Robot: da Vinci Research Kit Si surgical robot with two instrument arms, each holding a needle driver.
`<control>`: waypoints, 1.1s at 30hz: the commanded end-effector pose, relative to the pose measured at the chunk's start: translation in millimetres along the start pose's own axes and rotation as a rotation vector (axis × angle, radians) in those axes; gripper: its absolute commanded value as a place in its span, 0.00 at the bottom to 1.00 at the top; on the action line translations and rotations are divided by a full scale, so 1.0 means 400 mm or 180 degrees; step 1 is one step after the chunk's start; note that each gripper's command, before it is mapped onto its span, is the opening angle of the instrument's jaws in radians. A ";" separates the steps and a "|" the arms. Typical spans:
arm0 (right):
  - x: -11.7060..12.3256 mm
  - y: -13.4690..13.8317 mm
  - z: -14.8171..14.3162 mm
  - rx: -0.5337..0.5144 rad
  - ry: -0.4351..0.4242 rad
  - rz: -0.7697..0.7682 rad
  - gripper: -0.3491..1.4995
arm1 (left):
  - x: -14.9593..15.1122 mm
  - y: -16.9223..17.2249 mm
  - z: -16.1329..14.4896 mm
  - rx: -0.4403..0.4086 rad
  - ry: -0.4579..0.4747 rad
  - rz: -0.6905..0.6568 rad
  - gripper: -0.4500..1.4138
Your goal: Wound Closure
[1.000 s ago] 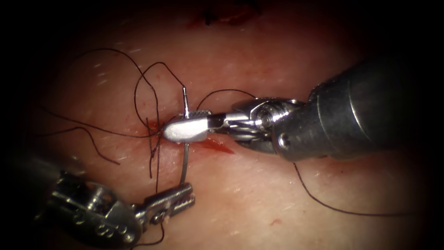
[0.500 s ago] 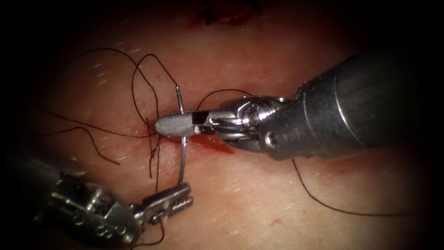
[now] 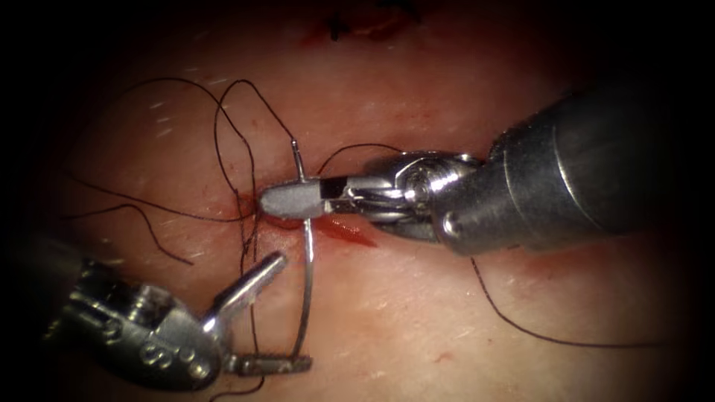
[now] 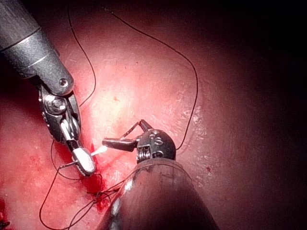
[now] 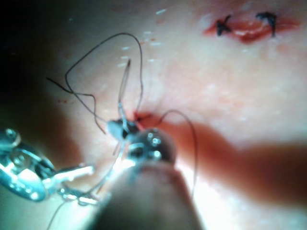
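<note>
Two hands share this job, and the nearest is the left hand (image 3: 295, 310), on the near side of the cut (image 3: 348, 232). It is wide open and grips nothing, though its lower finger lies right by the needle's near end. The needle (image 3: 307, 283) is thin, hard, shiny and curved, so I think it will slip or twist if pinched loosely; a flat, firm pinch on its middle part looks best, not on the sharp point. It crosses over the cut and seems to sit above the tissue (image 3: 417, 327), not in it. The right hand (image 3: 279, 201) is clenched on the needle close to its far end, just over the cut, where some red fluid (image 3: 335, 227) lies. The thread (image 3: 223, 126) is soft, light and easy to tangle. It loops beyond the cut, and loose ends (image 3: 149, 223) trail off to the cut's left, so they could snag a hand. Farthest from this cut, dark stitches (image 5: 223, 25) close another red patch.
</note>
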 end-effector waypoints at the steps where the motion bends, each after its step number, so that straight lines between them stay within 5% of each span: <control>1: -0.0023 0.0004 0.0005 -0.0032 0.0037 -0.0009 0.00 | 0.0026 0.0049 0.0004 -0.0132 0.0050 -0.0234 0.82; 7: -0.0007 0.0014 -0.0038 -0.0060 0.0095 -0.0105 0.00 | 0.0047 0.0043 -0.0050 -0.0951 0.0305 -0.0828 0.75; 15: -0.0006 0.0000 -0.0043 -0.0008 0.0132 -0.0187 0.00 | -0.0052 -0.0004 -0.0033 -0.1329 0.0304 -0.1099 0.32; 18: -0.0002 -0.0007 -0.0047 0.0008 0.0143 -0.0195 0.00 | -0.0102 -0.0031 -0.0001 -0.1319 0.0262 -0.1213 0.13; 22: 0.0009 -0.0021 -0.0053 0.0036 0.0167 -0.0267 0.00 | -0.0174 -0.0074 0.0059 -0.1200 0.0119 -0.1271 0.05; 33: 0.0018 -0.0033 -0.0066 0.0055 0.0172 -0.0323 0.00 | -0.0308 -0.0146 0.0164 -0.0960 -0.0417 -0.1351 0.07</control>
